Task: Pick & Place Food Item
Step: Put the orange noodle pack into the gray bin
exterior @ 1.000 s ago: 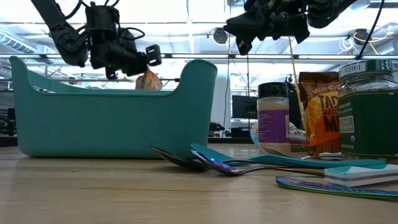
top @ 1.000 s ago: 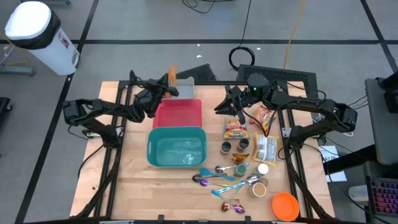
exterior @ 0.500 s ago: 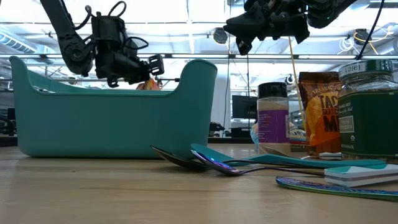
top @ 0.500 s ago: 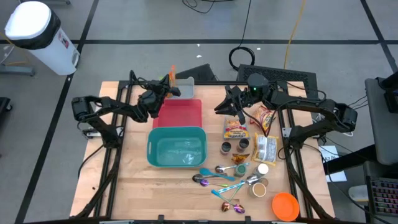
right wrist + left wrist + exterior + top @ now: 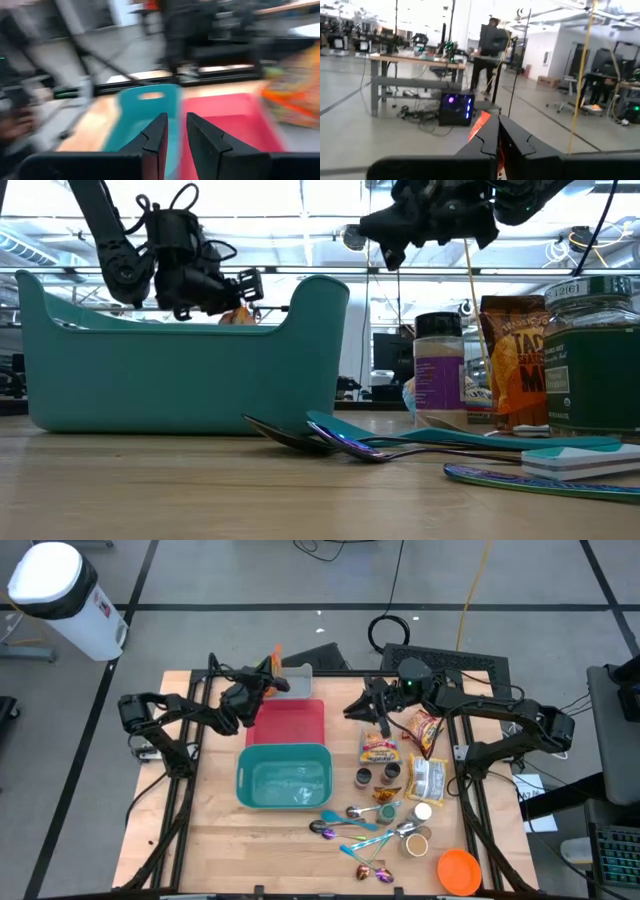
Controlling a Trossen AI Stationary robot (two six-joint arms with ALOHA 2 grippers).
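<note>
My left jaws [image 5: 272,680] are clenched tight on a thin orange food packet [image 5: 479,124]; in the left wrist view its orange edge pokes out between the two dark fingers [image 5: 517,140], which meet with no gap. The left jaws hang near the tabletop's back edge, over the spot where the small grey tray [image 5: 297,677] meets the flat red rectangular tray [image 5: 295,723]. In the low view the packet [image 5: 236,314] shows just under them, above the rim line of the teal plastic bin [image 5: 180,360].

My right jaws [image 5: 377,712] hover above the back end of the row of snack packets [image 5: 380,747] on the right half of the tabletop. In the right wrist view a narrow slit shows between the fingers [image 5: 156,137], and I see nothing in it, though whether they are lightly parted or simply resting I cannot tell. I would treat that arm as moving.

As I read it, the pick is done and I am in the carry: the packet is lifted and held in the air, not yet set down. Which container is the goal I cannot say from here; the red tray lies right beside the left jaws and the teal bin sits just in front of it, toward the tabletop's middle. The next move calls for bringing the two grippers together, letting the right jaws take the packet, and only then releasing the left, since a thin packet could easily slide out.
</note>
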